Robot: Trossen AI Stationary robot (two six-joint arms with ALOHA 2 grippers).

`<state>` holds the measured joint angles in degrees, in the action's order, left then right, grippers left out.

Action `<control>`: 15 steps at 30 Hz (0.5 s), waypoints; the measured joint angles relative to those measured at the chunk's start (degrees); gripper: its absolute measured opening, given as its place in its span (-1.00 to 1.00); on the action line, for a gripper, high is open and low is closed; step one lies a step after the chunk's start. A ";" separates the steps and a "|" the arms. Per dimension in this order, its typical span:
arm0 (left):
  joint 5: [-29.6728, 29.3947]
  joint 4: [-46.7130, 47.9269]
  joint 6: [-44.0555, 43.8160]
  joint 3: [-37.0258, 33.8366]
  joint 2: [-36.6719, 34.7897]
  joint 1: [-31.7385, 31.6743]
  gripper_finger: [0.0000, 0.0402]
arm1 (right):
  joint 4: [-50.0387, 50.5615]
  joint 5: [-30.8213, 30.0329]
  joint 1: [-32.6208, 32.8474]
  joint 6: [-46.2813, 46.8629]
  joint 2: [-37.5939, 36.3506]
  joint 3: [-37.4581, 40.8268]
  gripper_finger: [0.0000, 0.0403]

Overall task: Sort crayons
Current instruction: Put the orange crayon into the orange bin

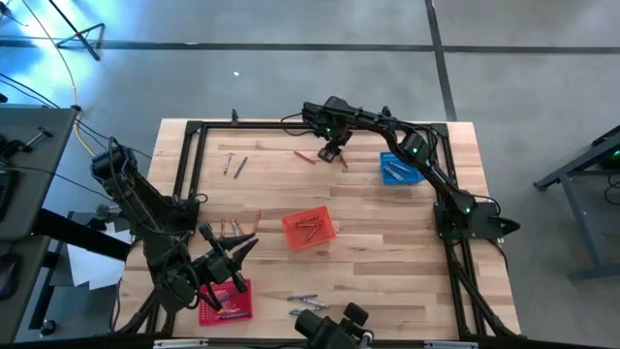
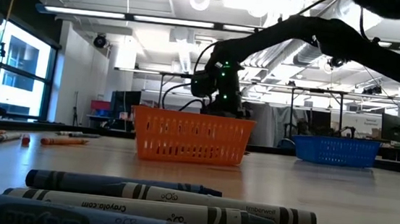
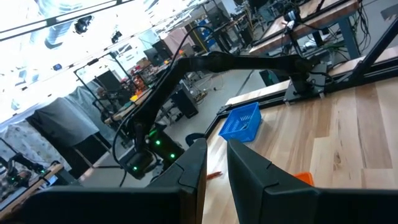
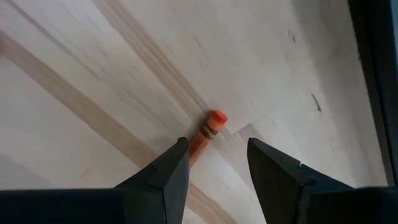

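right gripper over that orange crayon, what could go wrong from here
The right gripper is open, but the orange crayon lies near one finger, not centred; closing may flick or roll it away. A second orange crayon lies close by on the table and might get nudged.

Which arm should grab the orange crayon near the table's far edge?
Right. The right gripper hangs open directly over the orange crayon; the left gripper sits at the near side, by the red basket.
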<state>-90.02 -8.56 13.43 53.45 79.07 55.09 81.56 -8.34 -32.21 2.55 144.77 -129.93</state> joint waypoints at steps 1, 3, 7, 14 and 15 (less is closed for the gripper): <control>0.00 0.00 -0.02 0.00 0.00 0.00 -0.75 | 0.19 0.02 0.00 -0.01 0.00 0.00 -0.23; 0.01 0.00 0.00 0.00 0.00 0.00 -0.75 | 0.53 0.02 0.00 0.00 0.00 0.00 -0.23; 0.02 0.00 -0.15 0.00 0.00 0.00 -0.75 | 1.48 2.88 -0.02 -0.01 0.00 0.00 -0.23; 0.00 0.26 -0.83 0.00 0.00 0.00 -0.75 | 2.06 10.37 -0.03 -0.02 -0.02 0.61 -0.23; 0.00 0.26 -0.83 0.00 0.00 0.00 -0.75 | 2.27 10.88 -0.08 -0.02 -0.02 1.14 -0.23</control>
<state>-90.02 -8.29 12.60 53.45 79.07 55.09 83.82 2.54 -32.29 2.52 144.75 -128.79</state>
